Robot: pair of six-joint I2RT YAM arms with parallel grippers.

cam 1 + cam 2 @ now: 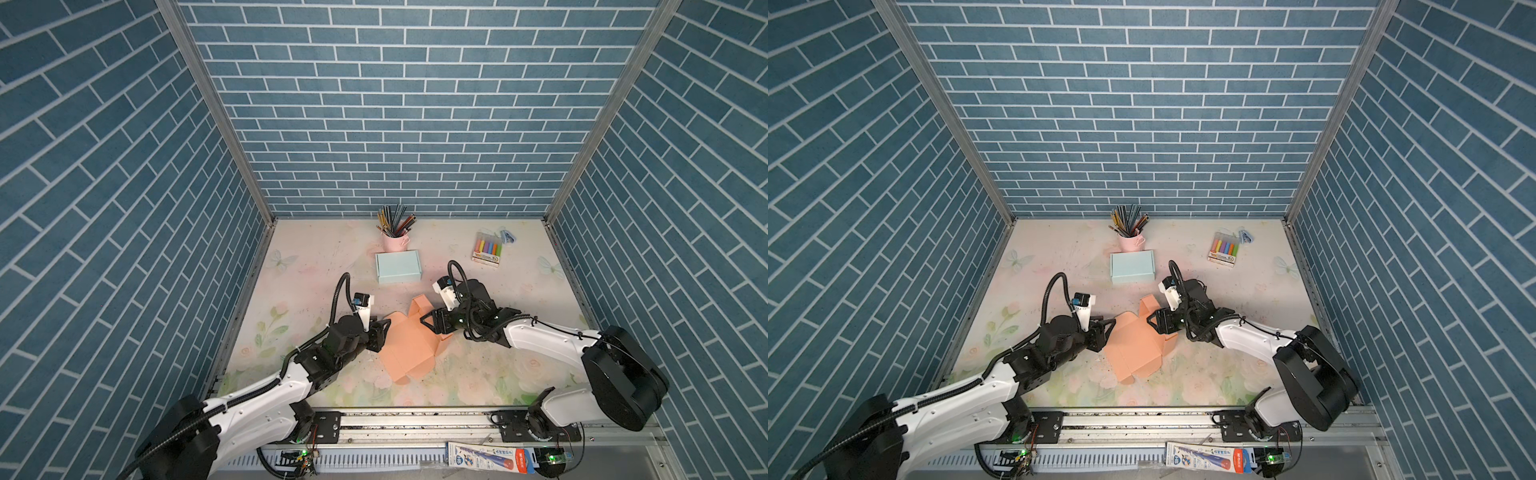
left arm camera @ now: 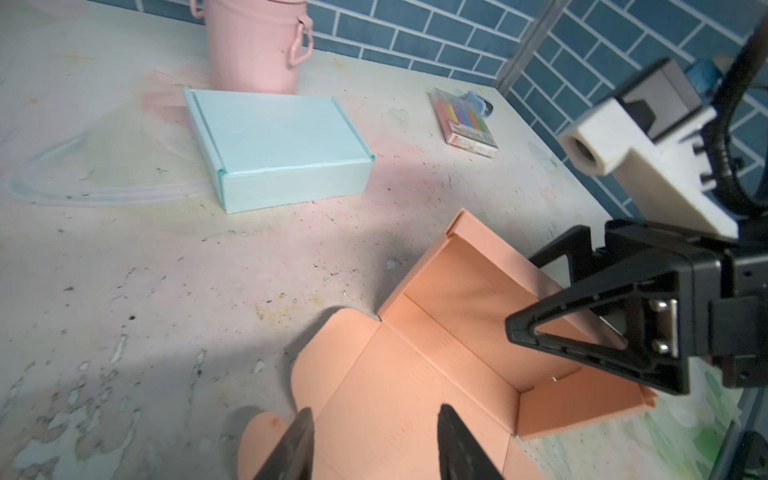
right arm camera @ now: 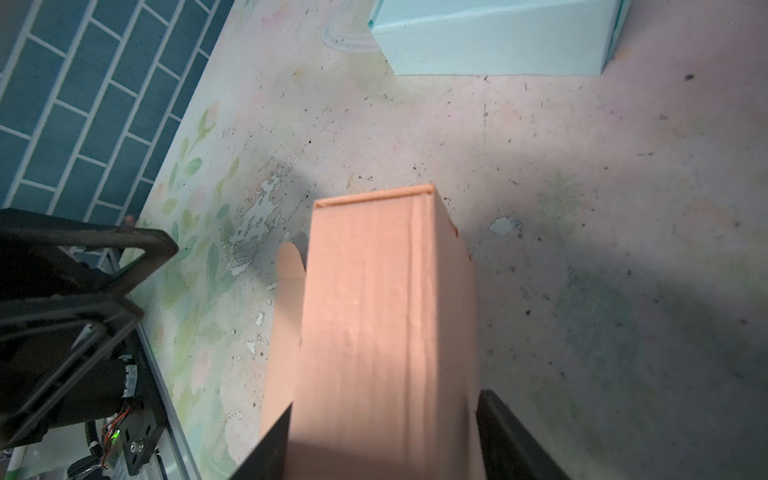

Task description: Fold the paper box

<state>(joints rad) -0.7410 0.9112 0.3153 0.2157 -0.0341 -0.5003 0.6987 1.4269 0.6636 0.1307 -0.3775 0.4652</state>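
Observation:
The orange paper box (image 1: 409, 349) (image 1: 1133, 349) lies partly folded at the table's middle, its base flat and one long side wall raised (image 2: 478, 282). At the box's left edge my left gripper (image 1: 384, 332) (image 2: 376, 411) is open, fingers apart over the flat panel and holding nothing. From the right, my right gripper (image 1: 428, 324) (image 3: 384, 401) stands open astride the raised wall (image 3: 374, 311). In the left wrist view one of its fingers (image 2: 561, 332) is inside the box and the other is outside. I cannot see whether either finger touches the wall.
Behind the orange box sits a closed light blue box (image 1: 398, 266) (image 2: 282, 149). A pink cup of pencils (image 1: 395, 239) stands at the back wall, and a pack of coloured markers (image 1: 487, 249) lies at the back right. Brick-patterned walls close three sides.

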